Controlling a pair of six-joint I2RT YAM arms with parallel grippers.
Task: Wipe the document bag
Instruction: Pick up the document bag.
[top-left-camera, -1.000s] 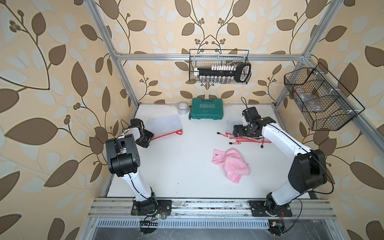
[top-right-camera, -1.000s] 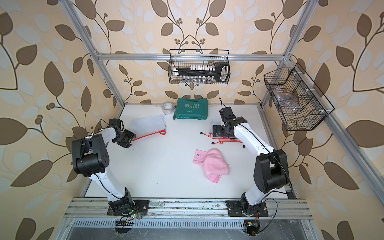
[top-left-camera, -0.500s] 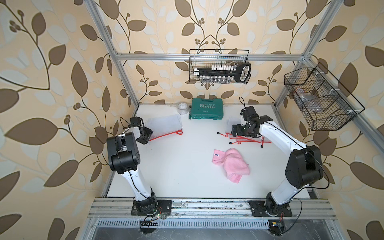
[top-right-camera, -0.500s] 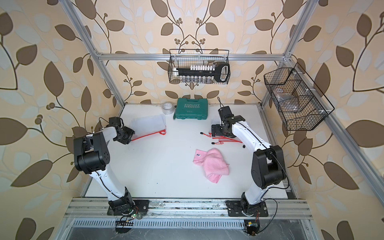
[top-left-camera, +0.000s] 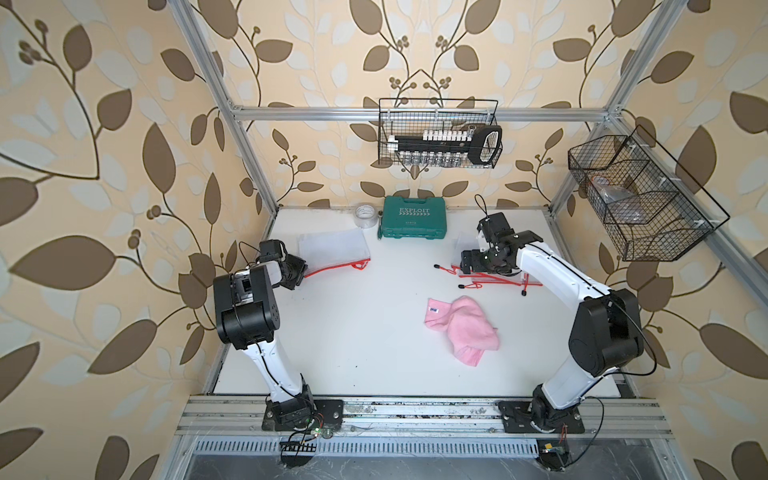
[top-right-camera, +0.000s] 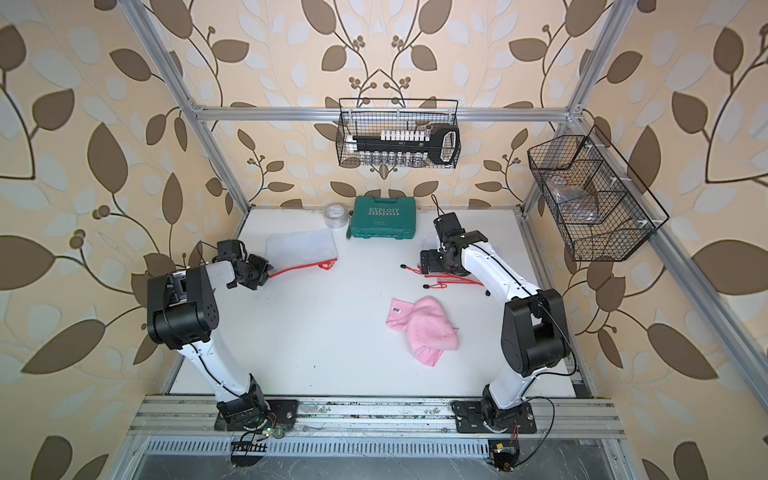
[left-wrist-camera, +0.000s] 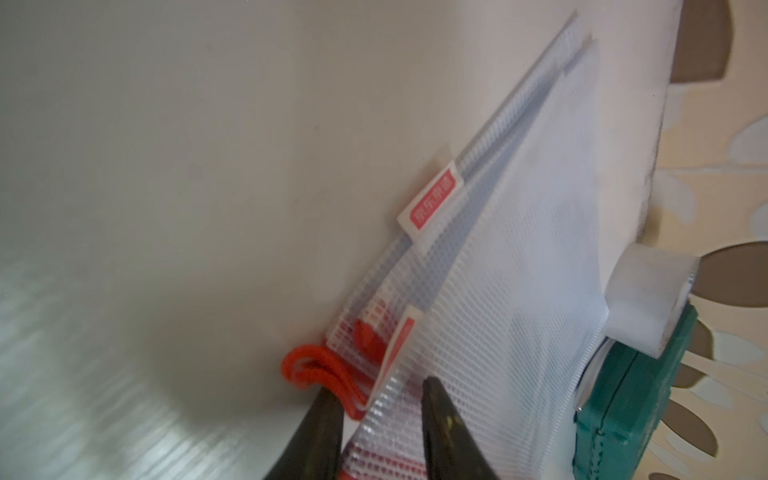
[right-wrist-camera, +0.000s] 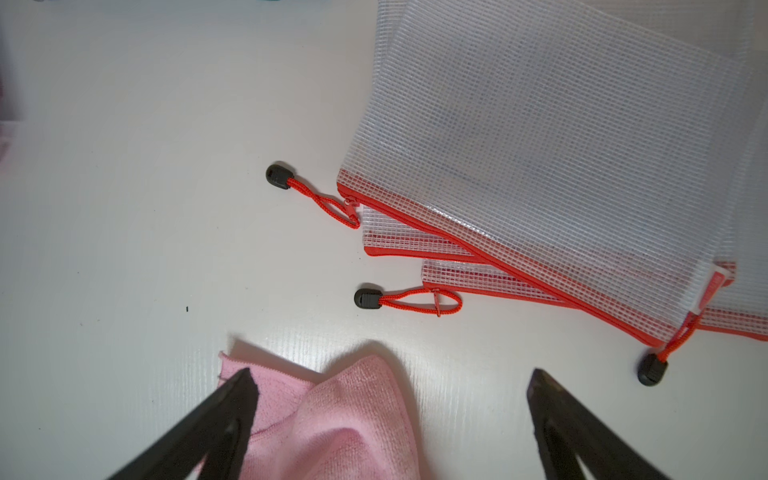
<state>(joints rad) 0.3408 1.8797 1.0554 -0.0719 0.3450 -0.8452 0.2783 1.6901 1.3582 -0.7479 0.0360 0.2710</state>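
White links (top-left-camera: 552, 270), black joints (top-left-camera: 604, 332), black cables (top-left-camera: 655, 357)
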